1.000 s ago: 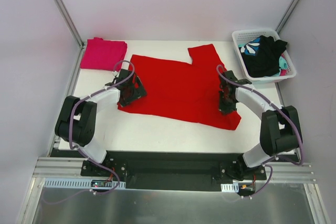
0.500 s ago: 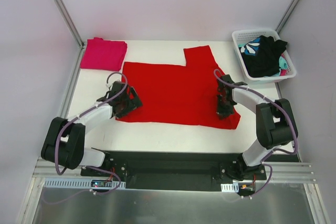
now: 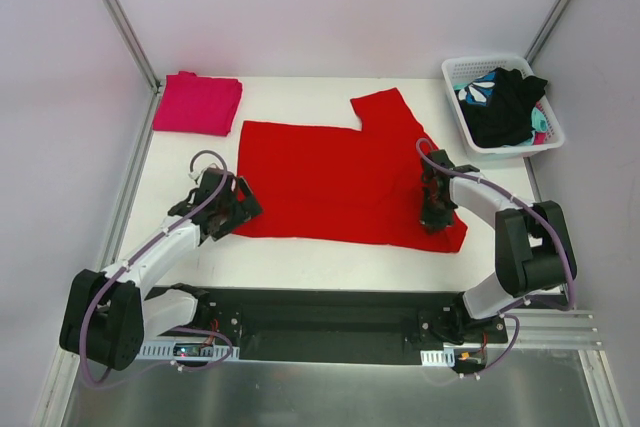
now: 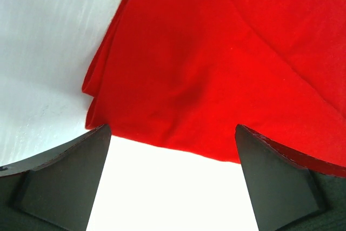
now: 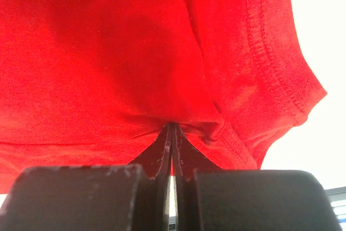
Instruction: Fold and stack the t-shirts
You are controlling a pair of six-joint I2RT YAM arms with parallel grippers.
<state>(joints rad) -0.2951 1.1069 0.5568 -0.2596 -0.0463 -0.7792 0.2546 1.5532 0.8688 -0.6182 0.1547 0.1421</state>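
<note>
**No legible text**

No words, numbers, brands or signs can be read in any view. The red shirt (image 3: 340, 177), pink shirt (image 3: 197, 103) and basket (image 3: 462, 72) at upper right carry no lettering. Coloured specks on the rail (image 3: 120, 325) at the bottom are too small to read.

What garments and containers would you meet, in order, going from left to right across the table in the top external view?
magenta-pink t-shirt → red t-shirt → white basket
</note>
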